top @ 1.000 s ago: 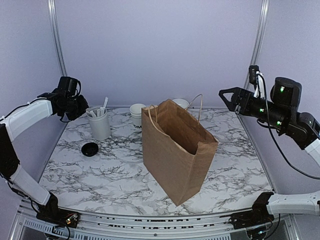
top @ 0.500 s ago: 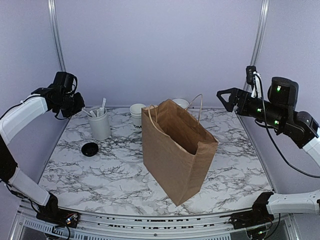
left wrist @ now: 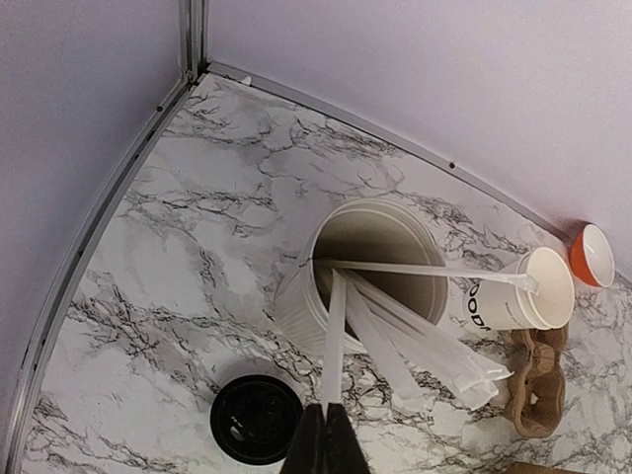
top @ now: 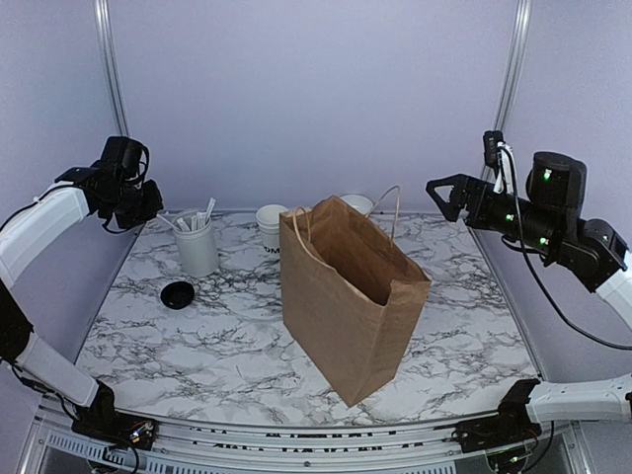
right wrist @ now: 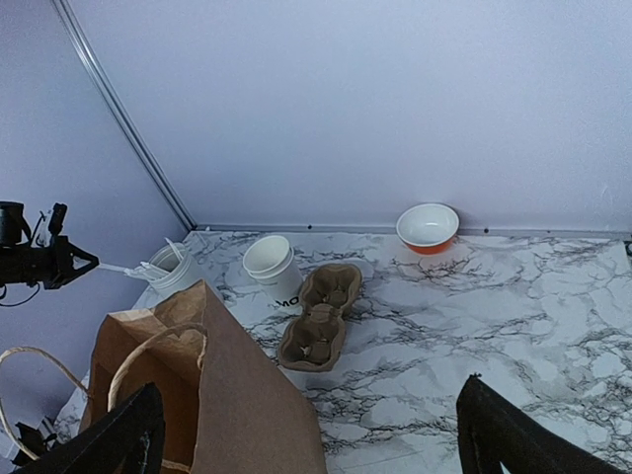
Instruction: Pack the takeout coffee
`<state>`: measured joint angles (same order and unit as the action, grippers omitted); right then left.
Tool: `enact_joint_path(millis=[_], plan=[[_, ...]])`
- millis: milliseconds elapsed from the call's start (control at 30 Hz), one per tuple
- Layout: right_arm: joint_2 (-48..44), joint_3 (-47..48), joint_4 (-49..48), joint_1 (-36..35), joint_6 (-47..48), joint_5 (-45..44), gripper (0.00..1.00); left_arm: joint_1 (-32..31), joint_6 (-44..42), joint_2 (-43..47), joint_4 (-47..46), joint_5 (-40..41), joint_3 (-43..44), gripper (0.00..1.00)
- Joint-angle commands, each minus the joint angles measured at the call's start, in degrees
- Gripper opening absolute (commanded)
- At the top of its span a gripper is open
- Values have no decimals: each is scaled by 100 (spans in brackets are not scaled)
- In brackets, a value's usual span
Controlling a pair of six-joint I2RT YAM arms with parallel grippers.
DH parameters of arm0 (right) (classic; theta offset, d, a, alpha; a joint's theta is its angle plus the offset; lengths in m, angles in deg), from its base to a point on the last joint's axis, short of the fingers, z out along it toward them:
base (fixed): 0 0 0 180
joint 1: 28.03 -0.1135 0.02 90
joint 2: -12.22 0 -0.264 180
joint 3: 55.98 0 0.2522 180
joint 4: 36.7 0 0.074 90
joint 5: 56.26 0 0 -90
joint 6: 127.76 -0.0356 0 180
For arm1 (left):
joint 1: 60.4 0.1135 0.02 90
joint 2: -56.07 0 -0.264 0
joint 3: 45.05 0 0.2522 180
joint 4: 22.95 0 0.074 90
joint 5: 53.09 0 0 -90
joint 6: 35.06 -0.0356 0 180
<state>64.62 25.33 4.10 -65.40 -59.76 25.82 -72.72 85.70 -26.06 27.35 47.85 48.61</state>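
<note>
No lidded coffee cup is in view. A lidless white cup with dark lettering (top: pixel 271 229) stands at the back, also in the left wrist view (left wrist: pixel 513 296) and the right wrist view (right wrist: pixel 275 267). A black lid (top: pixel 178 294) lies loose on the table at the left (left wrist: pixel 256 420). My left gripper (top: pixel 150 209) is raised left of the white utensil holder (top: pixel 197 247). It is shut (left wrist: pixel 325 434) on a thin white wrapped stick (left wrist: pixel 334 336) whose far end rests in the holder (left wrist: pixel 296 311). My right gripper (top: pixel 444 193) is open, high at the back right (right wrist: pixel 306 439).
An open brown paper bag (top: pixel 346 296) stands mid-table, its handles up (right wrist: pixel 237 395). A cardboard cup carrier (right wrist: pixel 321 316) lies behind it beside the cup. An orange bowl (right wrist: pixel 428 227) sits at the back wall. Metal frame posts stand in the back corners.
My left gripper has risen and drawn back left from above the holder, keeping the white stick. My right gripper has stayed about where it was.
</note>
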Motion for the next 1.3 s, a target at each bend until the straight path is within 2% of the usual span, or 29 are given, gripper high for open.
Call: enact_joint_path(millis=[0, 933, 1267], plan=[[28, 199, -86, 44, 90, 45, 100, 24, -117, 276, 303, 84, 233, 0], [456, 512, -131, 43, 186, 85, 100, 4, -198, 1446, 817, 175, 443, 0], [354, 519, -111, 41, 215, -166, 100, -183, -341, 1576, 935, -806, 1265, 0]])
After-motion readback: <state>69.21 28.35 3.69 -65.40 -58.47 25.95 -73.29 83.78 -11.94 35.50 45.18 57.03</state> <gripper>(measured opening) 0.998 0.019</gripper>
